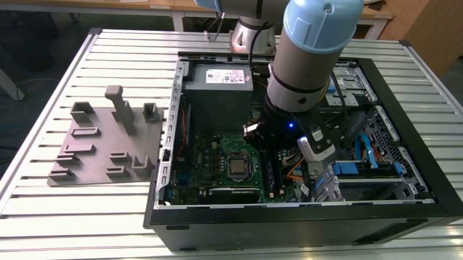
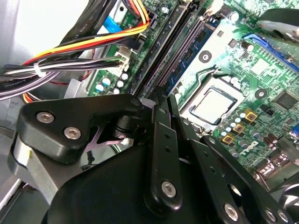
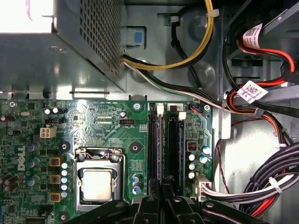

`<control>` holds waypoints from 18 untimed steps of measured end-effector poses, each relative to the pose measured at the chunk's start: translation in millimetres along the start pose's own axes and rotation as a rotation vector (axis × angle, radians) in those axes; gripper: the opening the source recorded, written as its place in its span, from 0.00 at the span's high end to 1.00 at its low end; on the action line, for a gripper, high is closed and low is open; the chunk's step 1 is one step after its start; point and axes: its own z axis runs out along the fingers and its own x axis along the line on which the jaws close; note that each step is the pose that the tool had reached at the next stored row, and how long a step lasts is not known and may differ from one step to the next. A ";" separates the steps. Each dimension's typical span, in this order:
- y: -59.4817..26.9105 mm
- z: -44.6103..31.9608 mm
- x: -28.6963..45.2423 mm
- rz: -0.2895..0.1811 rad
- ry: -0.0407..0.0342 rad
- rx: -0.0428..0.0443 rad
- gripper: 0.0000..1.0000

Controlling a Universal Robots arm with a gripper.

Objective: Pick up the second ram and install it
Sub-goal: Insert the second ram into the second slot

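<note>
The arm (image 1: 307, 59) reaches steeply down, end effector (image 3: 163, 193) fingers pressed together.

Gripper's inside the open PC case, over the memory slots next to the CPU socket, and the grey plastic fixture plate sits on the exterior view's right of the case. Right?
One thing is off: the grey plastic fixture plate sits on the exterior view's left of the open black PC case, as the exterior view shows. The gripper is over the long black memory slots beside the silver CPU socket.
</note>
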 end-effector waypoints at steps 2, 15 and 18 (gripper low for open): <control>-0.4 -0.2 0.0 0.000 0.0001 0.0003 0.86; -0.5 1.9 -1.4 0.001 0.0001 0.0021 0.86; -0.4 3.2 -1.4 0.001 0.0000 0.0022 0.86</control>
